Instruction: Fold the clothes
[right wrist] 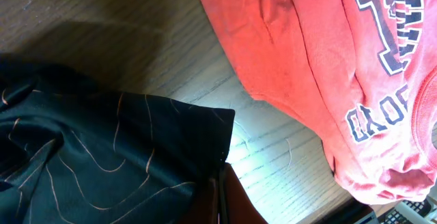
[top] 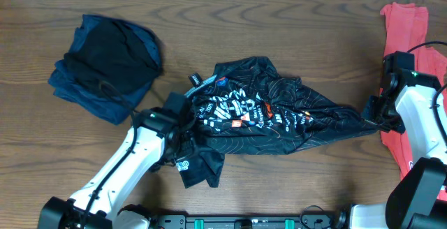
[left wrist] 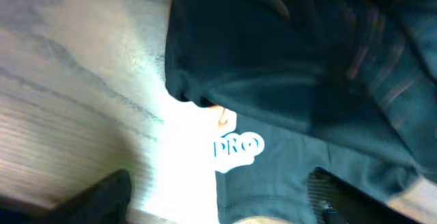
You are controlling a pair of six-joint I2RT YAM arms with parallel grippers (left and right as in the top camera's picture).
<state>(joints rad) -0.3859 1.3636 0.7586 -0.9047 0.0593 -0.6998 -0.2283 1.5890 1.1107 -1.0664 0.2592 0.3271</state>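
From above, the black jersey (top: 265, 110) lies crumpled in the middle of the brown wooden table (top: 279, 19). It looks thin and shiny, with white letters and thin orange lines. Its right end is pulled out to a point. A soft pile of dark blue clothes (top: 105, 65) lies at the far left, well apart. A red shirt (top: 404, 19) lies at the right edge. The left arm slants in from the near left, and the left gripper (top: 183, 123) sits at the jersey's left edge. The right gripper (top: 377, 116) is at the pointed end.

The left wrist view is blurry. Dark cloth fills the top and right, with a "PRO" mark (left wrist: 237, 147). The gripper's fingers stand apart with cloth between them, not pinching.

In the right wrist view, the wrinkled red shirt has dark blue letters. Bare wood shows between it and the jersey. The right gripper is closed on the jersey's corner.
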